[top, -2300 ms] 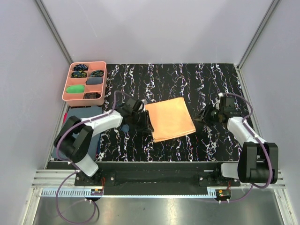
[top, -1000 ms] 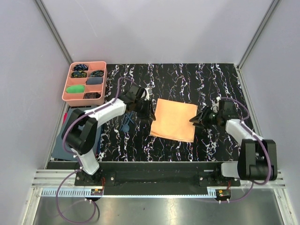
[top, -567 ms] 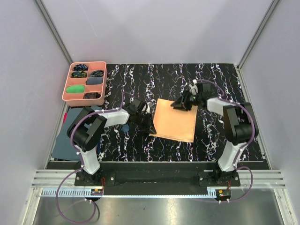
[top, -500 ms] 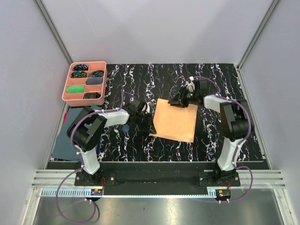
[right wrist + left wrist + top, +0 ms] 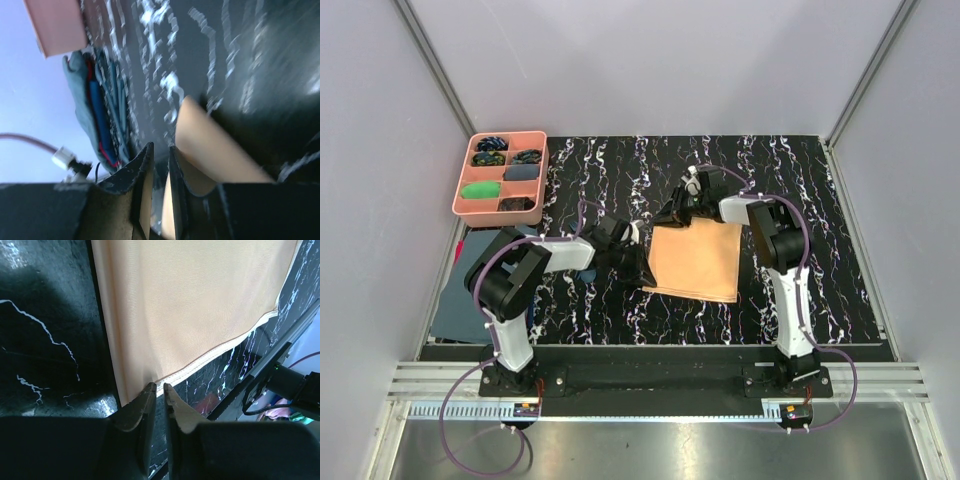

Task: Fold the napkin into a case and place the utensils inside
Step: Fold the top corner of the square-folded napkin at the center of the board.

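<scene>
1. The napkin lies folded flat, mid-frame on the marbled table.
2. Left gripper — fingers a slit apart at its hem; grip unclear.
3. Right gripper — nearly closed at the napkin's upper-left corner; hold unclear.

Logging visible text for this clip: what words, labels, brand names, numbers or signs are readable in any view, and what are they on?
None can be read.
The napkin, pink tray and marbled table show no lettering.
The small boards on the near rail may carry markings, but they are too small to read.
</scene>
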You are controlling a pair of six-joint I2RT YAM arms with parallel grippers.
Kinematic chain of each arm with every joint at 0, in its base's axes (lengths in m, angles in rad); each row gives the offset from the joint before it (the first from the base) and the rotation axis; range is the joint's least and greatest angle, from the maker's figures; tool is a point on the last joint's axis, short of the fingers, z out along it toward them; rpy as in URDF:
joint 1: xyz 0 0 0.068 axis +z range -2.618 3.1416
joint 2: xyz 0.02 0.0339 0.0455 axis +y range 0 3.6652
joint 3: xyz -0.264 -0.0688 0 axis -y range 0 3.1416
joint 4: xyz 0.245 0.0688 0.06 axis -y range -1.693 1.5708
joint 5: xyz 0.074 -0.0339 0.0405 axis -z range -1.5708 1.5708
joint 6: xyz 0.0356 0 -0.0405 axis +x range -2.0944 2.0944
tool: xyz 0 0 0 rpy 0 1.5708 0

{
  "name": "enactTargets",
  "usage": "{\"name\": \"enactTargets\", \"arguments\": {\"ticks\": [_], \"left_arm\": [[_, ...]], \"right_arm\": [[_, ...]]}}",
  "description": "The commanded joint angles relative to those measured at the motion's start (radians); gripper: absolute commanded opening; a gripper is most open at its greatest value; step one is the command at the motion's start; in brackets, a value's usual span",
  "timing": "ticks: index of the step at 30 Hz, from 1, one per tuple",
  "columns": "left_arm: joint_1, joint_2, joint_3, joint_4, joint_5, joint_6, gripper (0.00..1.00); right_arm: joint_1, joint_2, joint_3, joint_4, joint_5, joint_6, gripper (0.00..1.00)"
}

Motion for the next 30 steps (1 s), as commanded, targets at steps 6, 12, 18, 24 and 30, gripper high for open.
{"name": "enactTargets", "arguments": {"ticks": [6,12,18,24,30], "left_arm": [[0.0,-0.012,-0.104,0.008,-0.038,0.009,0.18],[-0.014,-0.11,-0.087,-0.009,0.008,0.0,0.24],[-0.026,-0.233,0.03,-0.105,-0.021,0.02,0.46],[-0.019,-0.112,0.152,-0.204,-0.115,0.101,0.43],[-0.019,-0.028,0.157,-0.192,-0.195,0.149,0.28]], "right_arm": [[-0.019,0.187,0.313,-0.199,0.027,-0.116,0.27],[-0.028,0.007,0.309,-0.426,0.211,-0.24,0.45],[-0.062,-0.394,-0.03,-0.666,0.463,-0.258,0.66],[-0.088,-0.785,-0.469,-0.704,0.497,-0.171,0.71],[-0.094,-0.954,-0.702,-0.698,0.558,-0.038,0.66]]}}
